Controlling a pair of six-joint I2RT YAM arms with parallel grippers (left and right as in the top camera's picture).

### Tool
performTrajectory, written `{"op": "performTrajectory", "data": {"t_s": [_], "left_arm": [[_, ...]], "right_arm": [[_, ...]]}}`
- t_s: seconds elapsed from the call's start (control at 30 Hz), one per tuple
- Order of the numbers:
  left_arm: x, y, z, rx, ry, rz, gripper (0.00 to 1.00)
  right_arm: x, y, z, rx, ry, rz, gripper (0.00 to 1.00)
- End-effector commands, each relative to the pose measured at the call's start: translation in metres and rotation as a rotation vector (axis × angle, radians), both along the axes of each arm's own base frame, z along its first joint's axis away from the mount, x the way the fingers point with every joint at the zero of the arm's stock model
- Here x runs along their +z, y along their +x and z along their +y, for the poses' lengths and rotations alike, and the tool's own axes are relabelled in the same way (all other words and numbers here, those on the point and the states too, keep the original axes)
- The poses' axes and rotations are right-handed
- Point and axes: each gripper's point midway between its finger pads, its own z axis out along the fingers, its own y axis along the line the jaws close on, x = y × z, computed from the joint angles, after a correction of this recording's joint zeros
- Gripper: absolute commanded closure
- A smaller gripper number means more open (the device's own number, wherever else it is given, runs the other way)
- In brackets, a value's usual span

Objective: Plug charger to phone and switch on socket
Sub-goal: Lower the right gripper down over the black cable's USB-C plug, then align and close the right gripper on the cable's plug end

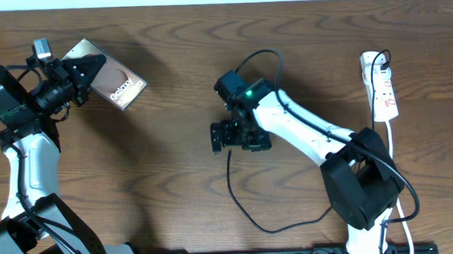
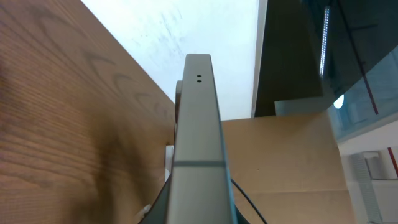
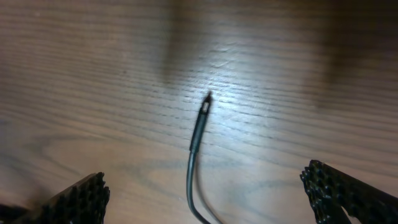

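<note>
1. Overhead view.
   - The left gripper [image 1: 88, 72] is clamped tight on one end of the phone [image 1: 120, 86], at the far left of the table [image 1: 170, 53].
   - The right gripper [image 1: 238, 136] hangs mid-table over the free end of the charger cable [image 1: 241, 207], which loops back toward the arm's base.
   - The power strip [image 1: 382, 86] lies at the right edge, well apart from both.
2. Left wrist view.
   - The phone [image 2: 199, 143] is seen edge-on, rising from the grip. Its far end is free and shows two small holes.
   - Judgement: rigid and slick, with breakable glass. Pinch across the flat faces and keep the port end clear.
3. Right wrist view.
   - The fingers [image 3: 81, 199] are spread wide and hold nothing.
   - The plug [image 3: 204, 106] lies flat on the wood ahead of them, untouched.
   - Judgement: the cable is light and floppy, the plug small and stiff. Grip the stiff sleeve just behind the tip.
</note>
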Motion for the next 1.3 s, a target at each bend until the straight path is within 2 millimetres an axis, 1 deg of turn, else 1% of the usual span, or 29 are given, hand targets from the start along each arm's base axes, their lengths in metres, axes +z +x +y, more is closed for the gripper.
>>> {"op": "performTrajectory", "data": {"t_s": [0.0,0.07,0.2,0.33,0.37,0.43,0.7,0.9,1.13,1.27], "left_arm": [[0.005,-0.005,-0.004,-0.04,0.012,-0.037,0.93],[0.005,-0.005,-0.004,-0.04,0.012,-0.037,0.93],[0.005,-0.005,-0.004,-0.04,0.012,-0.037,0.92],[0.005,-0.005,-0.004,-0.04,0.012,-0.037,0.93],[0.004,-0.005,-0.004,-0.04,0.012,-0.037,0.93],[0.005,-0.005,-0.004,-0.04,0.012,-0.037,0.92],[0.005,-0.005,-0.004,-0.039,0.013,-0.038,0.92],[0.004,-0.004,-0.004,-0.037,0.018,-0.042,0.92],[0.004,-0.004,-0.004,-0.037,0.018,-0.042,0.92],[0.004,-0.005,-0.004,-0.037,0.018,-0.042,0.93]], "right_arm": [[-0.017,-0.006,-0.004,-0.013,-0.046,0.013,0.01],[-0.021,-0.006,-0.005,-0.015,-0.059,0.012,0.01],[-0.034,-0.004,-0.018,-0.044,-0.14,0.008,0.01],[-0.049,-0.008,-0.021,-0.054,-0.17,0.035,0.01],[-0.052,-0.009,-0.022,-0.054,-0.176,0.042,0.02],[-0.058,-0.012,-0.022,-0.048,-0.188,0.055,0.08],[-0.058,-0.016,-0.018,-0.042,-0.189,0.056,0.1],[-0.058,-0.019,-0.018,-0.048,-0.194,0.064,0.16],[-0.057,-0.022,-0.02,-0.084,-0.212,0.085,0.12],[-0.057,-0.024,-0.02,-0.116,-0.215,0.098,0.12]]}}
